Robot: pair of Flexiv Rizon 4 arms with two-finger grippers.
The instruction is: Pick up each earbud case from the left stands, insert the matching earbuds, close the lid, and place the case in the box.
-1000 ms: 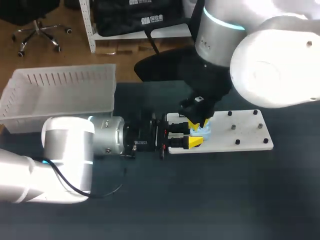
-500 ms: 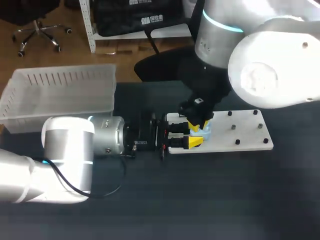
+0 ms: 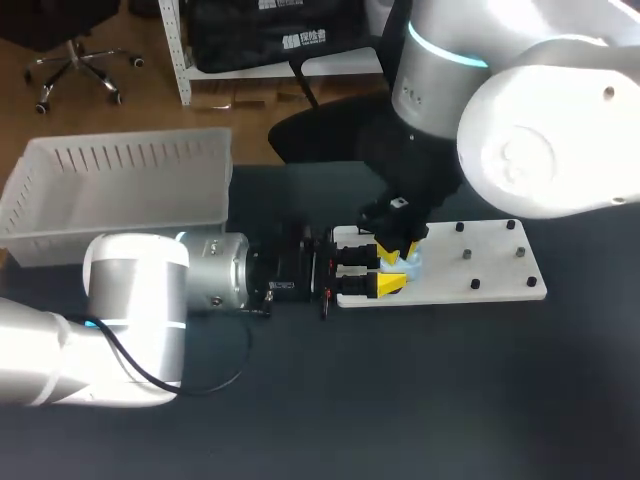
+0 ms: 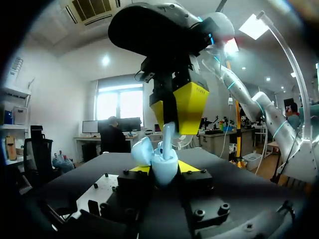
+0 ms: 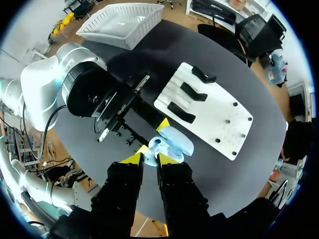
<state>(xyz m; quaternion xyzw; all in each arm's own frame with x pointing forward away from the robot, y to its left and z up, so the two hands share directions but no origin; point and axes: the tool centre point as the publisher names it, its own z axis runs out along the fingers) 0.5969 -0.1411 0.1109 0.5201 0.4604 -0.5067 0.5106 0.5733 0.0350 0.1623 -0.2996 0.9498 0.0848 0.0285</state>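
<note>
While my left gripper [image 4: 162, 168] clamps the pale blue earbud case [image 5: 174, 142] from both sides, lid open, my right gripper [image 5: 150, 157] sits right above it. Its fingers are nearly together, pinching an earbud [image 4: 168, 135] with its lower end in the case. Just beyond is the white board [image 3: 495, 270] with black stands [image 5: 192, 92]. The white box [image 3: 120, 190] is farthest, well apart.
</note>
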